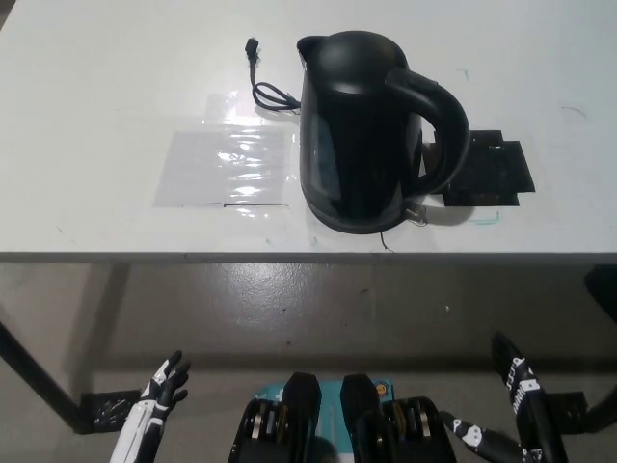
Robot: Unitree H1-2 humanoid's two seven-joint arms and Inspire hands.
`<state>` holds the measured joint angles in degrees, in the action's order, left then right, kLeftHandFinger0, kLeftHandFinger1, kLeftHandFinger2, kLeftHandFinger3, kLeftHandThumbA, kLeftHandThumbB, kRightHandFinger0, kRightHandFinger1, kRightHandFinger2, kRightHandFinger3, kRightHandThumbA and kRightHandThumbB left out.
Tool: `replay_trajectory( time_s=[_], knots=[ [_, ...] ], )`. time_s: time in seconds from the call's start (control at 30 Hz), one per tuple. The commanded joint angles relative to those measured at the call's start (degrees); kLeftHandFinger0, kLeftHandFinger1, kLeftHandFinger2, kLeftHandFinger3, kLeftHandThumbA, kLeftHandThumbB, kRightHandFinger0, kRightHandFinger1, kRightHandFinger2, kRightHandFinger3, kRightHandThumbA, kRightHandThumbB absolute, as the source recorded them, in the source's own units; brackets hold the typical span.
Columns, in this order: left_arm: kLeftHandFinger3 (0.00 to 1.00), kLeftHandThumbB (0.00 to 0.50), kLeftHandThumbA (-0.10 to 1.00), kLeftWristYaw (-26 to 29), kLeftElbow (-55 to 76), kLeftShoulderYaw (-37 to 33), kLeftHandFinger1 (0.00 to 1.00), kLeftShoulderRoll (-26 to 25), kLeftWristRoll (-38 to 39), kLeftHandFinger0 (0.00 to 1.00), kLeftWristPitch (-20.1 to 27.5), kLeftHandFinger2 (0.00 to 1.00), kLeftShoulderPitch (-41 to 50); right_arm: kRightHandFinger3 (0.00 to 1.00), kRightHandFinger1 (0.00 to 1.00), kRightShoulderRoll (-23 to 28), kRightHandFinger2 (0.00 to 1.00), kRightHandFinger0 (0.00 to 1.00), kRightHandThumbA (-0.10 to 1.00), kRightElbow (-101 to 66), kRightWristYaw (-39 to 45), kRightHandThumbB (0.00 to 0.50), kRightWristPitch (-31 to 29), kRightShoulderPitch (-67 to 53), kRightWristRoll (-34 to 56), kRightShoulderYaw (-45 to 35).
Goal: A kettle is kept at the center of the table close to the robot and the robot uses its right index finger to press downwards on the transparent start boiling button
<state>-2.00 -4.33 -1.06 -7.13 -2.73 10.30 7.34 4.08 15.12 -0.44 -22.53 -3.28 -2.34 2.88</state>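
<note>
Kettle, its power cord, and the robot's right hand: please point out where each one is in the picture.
kettle (352, 135), head view, on the side of its black body.
power cord (273, 95), head view, on the coiled part left of the kettle.
right hand (521, 386), head view, on the middle of the black hand, lower right.

White worktop (96, 87), front edge running across mid-frame. A clear glossy plastic sheet (227, 166) lies flat left of centre; black tape patch (492, 174) sits to the right. Grey floor (318, 309) below, dark table leg (34, 371) at lower left.
</note>
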Motion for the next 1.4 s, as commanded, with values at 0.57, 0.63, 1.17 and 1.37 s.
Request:
replay_trajectory(
  time_s=[0.57,0.63,1.17,1.37],
  knots=[
    [1.00,0.229,1.00,-2.16,1.23,0.22,1.00,-0.53,1.30,1.00,3.05,1.00,-2.09,1.00,1.00,0.00,1.00,1.00,1.00,-14.00,-9.52,0.245,-2.40,1.25,-20.67,-0.63],
    [1.00,0.239,1.00,-2.22,1.30,0.26,1.00,-0.36,1.48,1.00,2.88,1.00,-2.22,1.00,1.00,0.27,1.00,1.00,1.00,-16.49,-10.41,0.233,-0.89,1.45,-25.06,-0.68],
    [1.00,0.241,1.00,-2.35,1.83,0.57,1.00,-0.44,1.70,1.00,1.80,1.00,-2.68,1.00,0.00,-0.65,0.00,0.00,0.88,-21.50,-16.54,0.223,12.47,7.27,-53.99,3.09],
    [1.00,0.248,1.00,-2.40,1.80,0.47,1.00,-0.53,1.49,1.00,1.95,1.00,-3.16,1.00,0.00,-1.12,0.00,0.00,1.00,-19.96,-14.01,0.156,18.60,10.32,-57.16,4.02]
  ],
)
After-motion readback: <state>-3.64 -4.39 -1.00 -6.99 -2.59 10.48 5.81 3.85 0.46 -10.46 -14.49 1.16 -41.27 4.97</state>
